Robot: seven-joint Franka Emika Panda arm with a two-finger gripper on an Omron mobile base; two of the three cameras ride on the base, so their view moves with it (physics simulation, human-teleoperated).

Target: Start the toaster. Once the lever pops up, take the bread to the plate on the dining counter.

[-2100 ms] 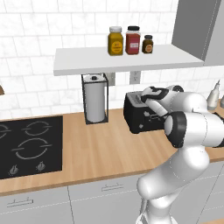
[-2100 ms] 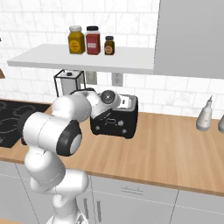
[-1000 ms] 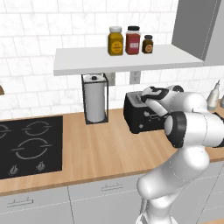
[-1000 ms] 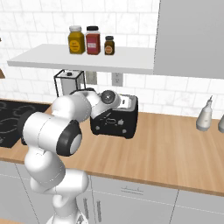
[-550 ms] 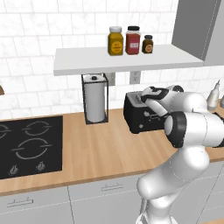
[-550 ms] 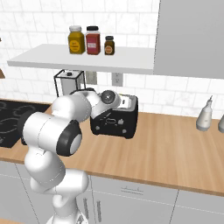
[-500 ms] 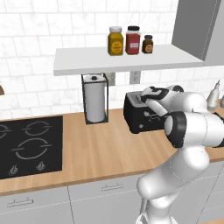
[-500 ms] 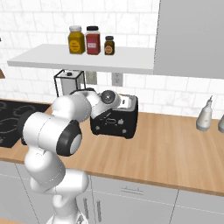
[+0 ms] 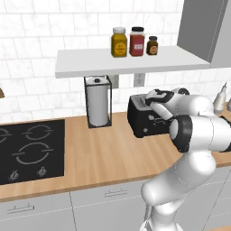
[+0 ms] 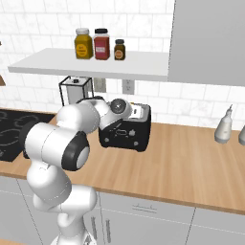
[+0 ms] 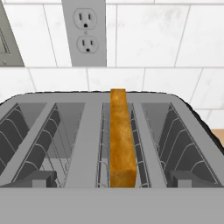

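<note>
The tool (image 9: 151, 100) hangs just above the top of the toaster (image 9: 145, 122), its jaws spread wide and holding nothing; in the base views it sits at the toaster's upper edge, and whether it touches the casing cannot be told. From the hand view, the toaster (image 11: 87, 131) shows four slots, and the bread (image 11: 121, 138) stands on edge in one of the two middle slots, its browned crust facing up; the other slots hold only their wire guides. The toaster stands on the kitchen counter against the tiled wall, below a wall outlet (image 11: 84, 31). To its left stands a paper towel roll (image 9: 98, 106) in a black frame, and further left a black cooktop (image 9: 29, 149). Above, a white shelf (image 9: 131, 63) carries three jars (image 9: 134, 42).
</note>
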